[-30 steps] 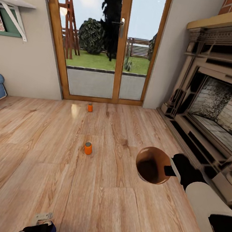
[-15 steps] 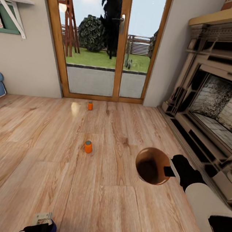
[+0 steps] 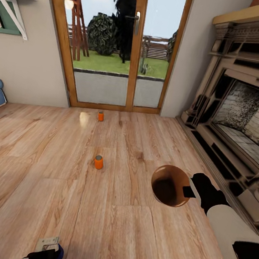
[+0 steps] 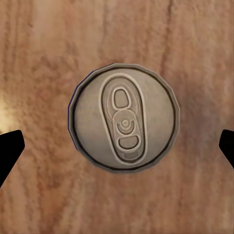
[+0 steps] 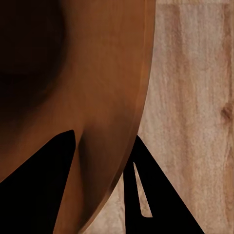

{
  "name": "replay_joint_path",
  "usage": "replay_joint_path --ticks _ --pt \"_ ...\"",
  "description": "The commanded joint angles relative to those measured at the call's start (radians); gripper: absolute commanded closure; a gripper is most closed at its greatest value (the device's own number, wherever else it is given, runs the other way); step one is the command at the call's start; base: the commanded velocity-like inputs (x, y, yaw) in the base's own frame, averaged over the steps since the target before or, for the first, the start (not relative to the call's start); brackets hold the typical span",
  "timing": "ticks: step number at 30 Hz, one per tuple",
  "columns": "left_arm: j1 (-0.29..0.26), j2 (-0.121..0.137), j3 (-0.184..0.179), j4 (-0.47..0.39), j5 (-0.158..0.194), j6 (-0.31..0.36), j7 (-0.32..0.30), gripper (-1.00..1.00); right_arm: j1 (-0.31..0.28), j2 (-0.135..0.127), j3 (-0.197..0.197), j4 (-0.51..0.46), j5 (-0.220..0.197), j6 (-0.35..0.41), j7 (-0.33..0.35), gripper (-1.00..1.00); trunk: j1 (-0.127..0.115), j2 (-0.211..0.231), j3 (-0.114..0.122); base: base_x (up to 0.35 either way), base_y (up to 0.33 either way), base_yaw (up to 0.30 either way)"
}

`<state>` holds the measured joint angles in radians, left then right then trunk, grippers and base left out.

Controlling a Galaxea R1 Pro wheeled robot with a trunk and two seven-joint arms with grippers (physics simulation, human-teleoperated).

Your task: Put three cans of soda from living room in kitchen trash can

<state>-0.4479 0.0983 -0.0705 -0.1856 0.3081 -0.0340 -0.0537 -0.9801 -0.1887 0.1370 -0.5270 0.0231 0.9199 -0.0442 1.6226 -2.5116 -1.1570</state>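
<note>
Reddish wood planks fill our head view, running up to the wood-framed glass doors [image 3: 116,45] at the top and the stone fireplace [image 3: 240,104] on the right. Two orange soda cans stand upright and well apart: the near can [image 3: 98,162] left of centre, the far can [image 3: 101,116] close to the doors. The trash can [image 3: 171,185] sits right of centre, its orange-brown inside facing us, with our right hand [image 3: 188,191] at its rim. At the bottom left edge our left hand [image 3: 48,254] is cut off by the frame, a blue shape beside it too partial to name.

Against the earlier frames the whole picture has slid slightly, so the camera moved; the cans lie as before, but the bin has moved along with us.

From the left wrist we see the grey top of a can [image 4: 123,117] over the planks, dark fingertips [image 4: 9,151] wide apart at both edges, touching nothing.

From the right wrist, black fingers [image 5: 39,185] straddle the bin's wall, clamped on it.
</note>
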Motion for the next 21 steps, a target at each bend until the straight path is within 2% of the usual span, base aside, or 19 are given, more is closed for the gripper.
replay_joint_path --ticks 1,13,15,21 --pt "0.000 0.000 0.000 0.000 0.000 0.000 0.000 -1.00 0.000 0.000 0.000 -0.001 -0.003 0.000 0.000 1.00 0.000 0.000 0.000 0.000 0.000 0.000" --pt "0.000 -0.001 0.000 0.000 -0.001 0.000 0.001 -1.00 -0.002 0.000 0.000 -0.006 0.001 0.008 -0.003 1.00 0.000 0.000 0.000 0.000 0.000 0.000" --pt "0.000 -0.001 0.000 0.000 -0.001 0.000 0.001 -1.00 -0.004 0.001 0.000 -0.009 0.000 0.015 -0.026 1.00 0.000 0.000 0.000 0.000 0.000 0.000" --pt "0.000 -0.002 -0.001 0.000 -0.001 0.000 0.001 -1.00 -0.008 0.010 0.001 -0.011 0.000 0.021 -0.038 1.00 0.000 0.000 -0.004 0.000 0.000 0.000"
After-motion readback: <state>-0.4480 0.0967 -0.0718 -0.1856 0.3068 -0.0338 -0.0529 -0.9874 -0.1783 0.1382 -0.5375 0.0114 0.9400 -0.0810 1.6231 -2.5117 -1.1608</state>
